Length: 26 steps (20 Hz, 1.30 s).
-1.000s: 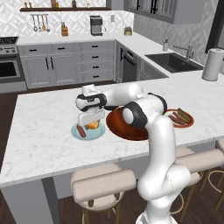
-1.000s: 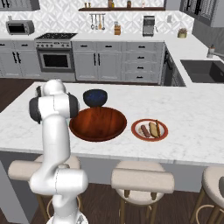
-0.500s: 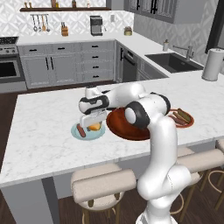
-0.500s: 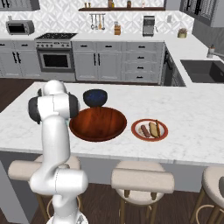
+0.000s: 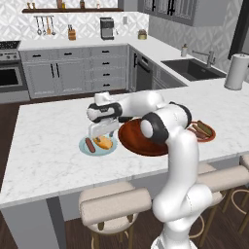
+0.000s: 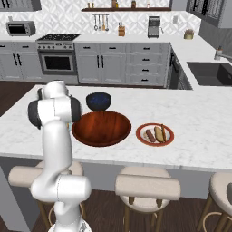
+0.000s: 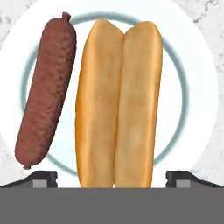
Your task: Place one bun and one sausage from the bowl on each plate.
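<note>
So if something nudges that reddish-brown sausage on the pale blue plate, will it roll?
Probably. The reddish-brown sausage is a smooth round cylinder lying on the flat pale blue plate, so a sideways push would likely roll it. Toward the tan split bun it should stop quickly, since the bun lies right alongside. It looks firm, not floppy.

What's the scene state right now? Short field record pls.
gripper: open, above the pale blue plate, holding nothing
pale blue plate: one bun and one sausage side by side
red-rimmed plate: one bun, one sausage
wooden bowl: looks empty, between the plates
dark blue bowl: behind the wooden bowl
task: looks unfinished
</note>
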{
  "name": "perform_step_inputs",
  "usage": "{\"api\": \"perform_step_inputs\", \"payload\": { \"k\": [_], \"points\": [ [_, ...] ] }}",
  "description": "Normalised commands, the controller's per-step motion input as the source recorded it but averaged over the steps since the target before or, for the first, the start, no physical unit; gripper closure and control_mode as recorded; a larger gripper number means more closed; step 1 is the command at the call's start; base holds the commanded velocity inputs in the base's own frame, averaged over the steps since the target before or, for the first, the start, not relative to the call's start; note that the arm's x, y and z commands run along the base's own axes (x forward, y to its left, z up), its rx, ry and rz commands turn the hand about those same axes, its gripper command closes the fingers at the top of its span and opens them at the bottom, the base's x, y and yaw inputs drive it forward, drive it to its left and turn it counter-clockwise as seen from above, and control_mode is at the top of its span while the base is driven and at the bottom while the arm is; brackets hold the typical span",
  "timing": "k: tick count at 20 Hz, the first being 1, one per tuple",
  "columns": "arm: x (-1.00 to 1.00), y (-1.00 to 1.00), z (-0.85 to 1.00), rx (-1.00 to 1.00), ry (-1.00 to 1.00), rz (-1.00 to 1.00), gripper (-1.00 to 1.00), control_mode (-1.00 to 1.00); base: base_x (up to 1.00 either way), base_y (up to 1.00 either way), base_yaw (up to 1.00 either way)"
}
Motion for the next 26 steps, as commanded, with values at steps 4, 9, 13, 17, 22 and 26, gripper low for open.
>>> {"api": "perform_step_inputs", "payload": {
  "k": [4,9,13,17,22,26],
  "points": [
    [-0.67,-0.20,0.85,0.06,-0.03,0.00,-1.00,-1.00,0.00,0.00,0.00],
    [-1.00,-0.56,0.69,0.14,-0.09,0.00,-1.00,-1.00,0.00,0.00,0.00],
    [-1.00,-0.60,0.59,0.14,-0.07,0.00,-1.00,-1.00,0.00,0.00,0.00],
    [-1.00,-0.60,0.66,0.13,-0.06,-0.01,-1.00,-1.00,0.00,0.00,0.00],
    [-0.88,-0.33,0.87,0.08,-0.02,-0.03,-1.00,-1.00,0.00,0.00,0.00],
    [-0.81,-0.26,1.00,0.02,0.00,0.00,-1.00,-1.00,0.00,0.00,0.00]
  ]
}}
